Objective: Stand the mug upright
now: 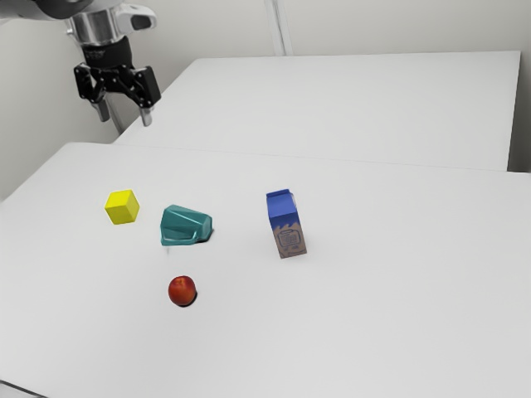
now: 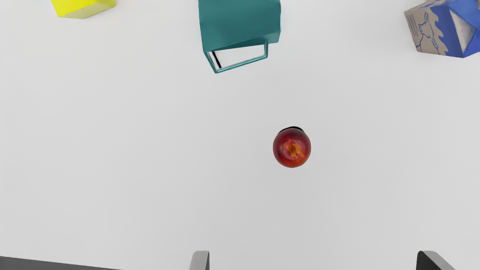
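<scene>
The teal mug point(image 1: 186, 225) lies on its side, left of the exterior view's centre. The gripper point(image 1: 125, 119), upper left, has empty fingers wide apart; best grasp the body squarely, then turn gently.

Bright, even light; small dark shadows beside mug point(image 1: 184, 225), red fruit point(image 1: 182, 290).
</scene>
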Tool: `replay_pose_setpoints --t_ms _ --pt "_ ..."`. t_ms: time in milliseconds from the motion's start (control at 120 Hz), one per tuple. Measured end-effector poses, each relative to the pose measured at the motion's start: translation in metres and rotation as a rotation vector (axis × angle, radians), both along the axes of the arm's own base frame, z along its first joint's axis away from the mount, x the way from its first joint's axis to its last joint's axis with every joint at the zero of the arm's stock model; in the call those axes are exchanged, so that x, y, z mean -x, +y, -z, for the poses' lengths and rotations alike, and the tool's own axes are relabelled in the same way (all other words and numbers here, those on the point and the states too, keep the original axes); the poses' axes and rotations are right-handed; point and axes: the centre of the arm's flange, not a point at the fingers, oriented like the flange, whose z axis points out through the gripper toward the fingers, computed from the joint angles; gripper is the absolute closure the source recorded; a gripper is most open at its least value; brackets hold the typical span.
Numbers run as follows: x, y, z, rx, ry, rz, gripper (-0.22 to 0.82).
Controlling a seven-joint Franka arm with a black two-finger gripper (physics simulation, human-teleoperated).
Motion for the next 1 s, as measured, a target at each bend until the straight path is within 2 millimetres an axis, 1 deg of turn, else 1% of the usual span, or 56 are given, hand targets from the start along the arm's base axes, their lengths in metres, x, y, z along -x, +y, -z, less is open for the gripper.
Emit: replay_pose_setpoints --t_ms 125,158,225,317,358,392,425,458,492,558,583,608,667,750,817,883,925,1000 --pt "-0.009 -0.008 -0.004 -0.012 -0.075 0.016 0.00" --pt "-0.012 -0.011 0.003 -0.002 -0.072 0.018 0.00" --pt "-0.019 -0.017 0.031 0.021 -0.046 0.021 0.00" --pt "-0.028 -0.025 0.076 0.121 -0.019 0.018 0.00" --pt "-0.033 -0.024 0.097 0.181 -0.010 0.008 0.00" --pt "-0.036 -0.018 0.112 0.229 -0.008 -0.009 0.00" --pt "-0.040 -0.005 0.127 0.278 -0.008 -0.038 0.00" --pt "-0.044 0.016 0.143 0.328 -0.009 -0.081 0.00" --pt "-0.047 0.047 0.159 0.380 -0.016 -0.142 0.00" --pt "-0.046 0.121 0.187 0.481 -0.048 -0.280 0.00" --pt "-0.045 0.141 0.195 0.518 -0.065 -0.316 0.00" --pt "-0.045 0.155 0.202 0.550 -0.080 -0.339 0.00" --pt "-0.048 0.171 0.220 0.615 -0.107 -0.361 0.00" --pt "-0.053 0.194 0.251 0.691 -0.136 -0.380 0.00" --pt "-0.053 0.218 0.279 0.744 -0.163 -0.397 0.00" --pt "-0.051 0.238 0.303 0.790 -0.190 -0.400 0.00" --pt "-0.050 0.247 0.321 0.825 -0.201 -0.400 0.00" --pt "-0.048 0.260 0.339 0.883 -0.236 -0.386 0.00"
